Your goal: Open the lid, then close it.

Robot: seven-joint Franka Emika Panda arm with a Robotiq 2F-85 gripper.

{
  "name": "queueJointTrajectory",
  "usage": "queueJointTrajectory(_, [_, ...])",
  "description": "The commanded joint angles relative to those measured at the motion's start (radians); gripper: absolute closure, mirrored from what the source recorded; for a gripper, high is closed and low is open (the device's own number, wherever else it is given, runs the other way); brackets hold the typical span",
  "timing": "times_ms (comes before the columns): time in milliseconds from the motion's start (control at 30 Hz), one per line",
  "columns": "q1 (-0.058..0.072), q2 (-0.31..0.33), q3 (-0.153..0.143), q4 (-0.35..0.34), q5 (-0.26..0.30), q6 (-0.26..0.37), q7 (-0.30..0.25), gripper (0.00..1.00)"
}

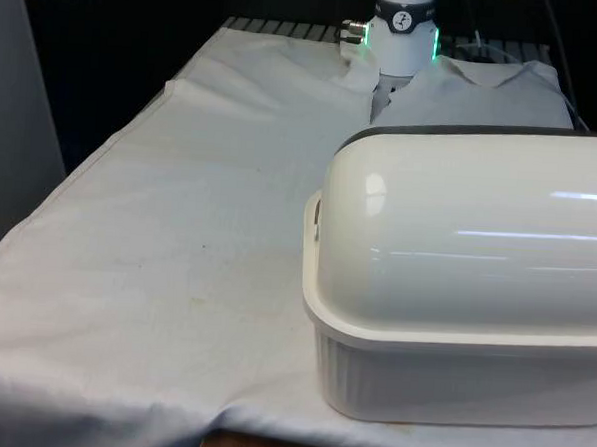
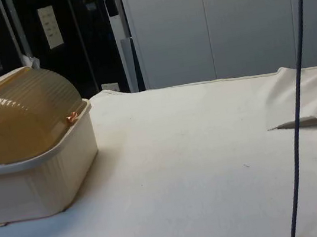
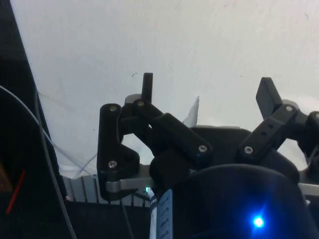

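Note:
A cream bread box (image 1: 450, 392) stands at the front view's right, near the table's front edge, with its rounded back (image 1: 468, 242) to that camera. In the side view its ribbed amber roll lid (image 2: 23, 115) is down over the cream base (image 2: 43, 183), and the small copper handle (image 2: 72, 117) rests at the base's rim. In the wrist view my gripper (image 3: 208, 92) is open, its two black fingers (image 3: 148, 84) wide apart over bare white cloth with nothing between them. The box is not under it.
The arm's white base (image 1: 402, 29) stands at the table's far end. A dark cable (image 2: 298, 92) hangs down across the side view. The cloth bunches into a fold (image 2: 308, 123) there. The white cloth (image 1: 178, 237) stretches wide to the front view's left of the box.

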Motion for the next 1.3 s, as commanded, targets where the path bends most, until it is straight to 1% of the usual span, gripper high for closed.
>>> queueJointTrajectory(0, [0.001,0.001,0.003,0.000,0.000,0.001,0.002,0.00])
queueJointTrajectory(33, [0.004,0.003,0.010,-0.006,0.001,0.020,0.015,0.00])
queueJointTrajectory(67, [0.005,0.004,0.013,-0.007,0.001,0.024,0.017,0.00])
queueJointTrajectory(200, [0.005,0.008,0.023,-0.020,0.000,0.052,0.024,0.00])
queueJointTrajectory(233, [0.006,0.010,0.028,-0.029,-0.001,0.068,0.028,0.00])
queueJointTrajectory(267, [0.006,0.010,0.028,-0.029,-0.001,0.068,0.028,0.00])
queueJointTrajectory(300, [0.003,0.012,0.027,-0.021,0.000,0.051,0.020,0.00])
queueJointTrajectory(333, [0.007,0.010,0.032,-0.039,-0.002,0.088,0.032,0.00])
queueJointTrajectory(500, [0.008,0.014,0.043,-0.068,-0.002,0.140,0.039,0.00])
queueJointTrajectory(533, [0.009,0.015,0.048,-0.081,-0.001,0.160,0.041,0.00])
queueJointTrajectory(567, [0.006,0.014,0.047,-0.077,0.000,0.146,0.033,0.00])
queueJointTrajectory(600, [0.009,0.015,0.050,-0.088,-0.001,0.170,0.042,0.00])
queueJointTrajectory(733, [0.012,0.018,0.062,-0.111,-0.001,0.209,0.048,0.00])
queueJointTrajectory(767, [0.013,0.022,0.070,-0.121,-0.001,0.230,0.053,0.00])
queueJointTrajectory(800, [0.013,0.022,0.070,-0.121,-0.001,0.230,0.053,0.00])
queueJointTrajectory(867, [0.015,0.029,0.082,-0.133,-0.001,0.258,0.059,0.00])
queueJointTrajectory(900, [0.010,0.027,0.079,-0.126,0.000,0.237,0.049,0.00])
queueJointTrajectory(933, [0.016,0.032,0.086,-0.136,-0.001,0.267,0.061,0.00])
queueJointTrajectory(1067, [0.016,0.043,0.105,-0.152,-0.004,0.313,0.069,0.00])
queueJointTrajectory(1133, [0.018,0.048,0.112,-0.157,-0.009,0.332,0.073,0.00])
queueJointTrajectory(1167, [0.013,0.048,0.110,-0.151,0.000,0.312,0.061,0.00])
queueJointTrajectory(1200, [0.019,0.051,0.115,-0.160,-0.011,0.340,0.074,0.00])
queueJointTrajectory(1267, [0.019,0.057,0.125,-0.170,-0.017,0.368,0.079,0.00])
